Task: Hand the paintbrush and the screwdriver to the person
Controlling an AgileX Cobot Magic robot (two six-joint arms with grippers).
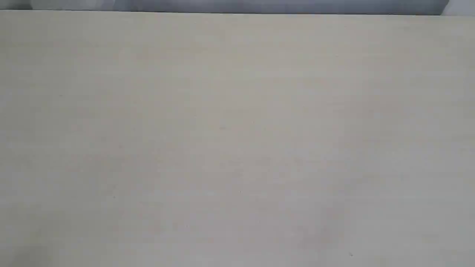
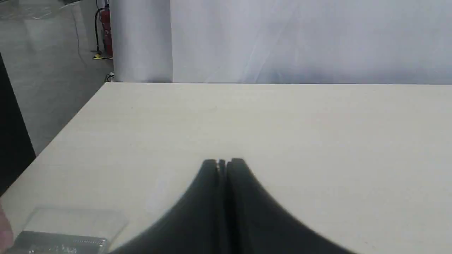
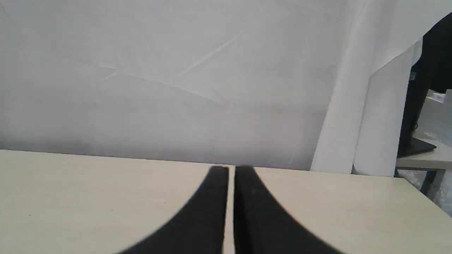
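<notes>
The paintbrush [image 2: 70, 225] shows only in the left wrist view, at the frame's lower corner: pale bristles and a shiny metal ferrule [image 2: 60, 243] lying flat on the table, its handle cut off by the frame edge. My left gripper [image 2: 223, 163] is shut with nothing in it, apart from the brush and above the bare tabletop. My right gripper [image 3: 231, 170] is shut too, a hairline gap between its fingers, holding nothing. The screwdriver is out of view. A pinkish blur [image 2: 3, 229] beside the brush may be the person's hand; I cannot tell.
The exterior view holds only the pale wooden tabletop [image 1: 237, 141] and its far edge. White curtain backs the table in both wrist views. The table's side edge [image 2: 67, 123] drops to the floor, where a red fire extinguisher [image 2: 107, 31] stands.
</notes>
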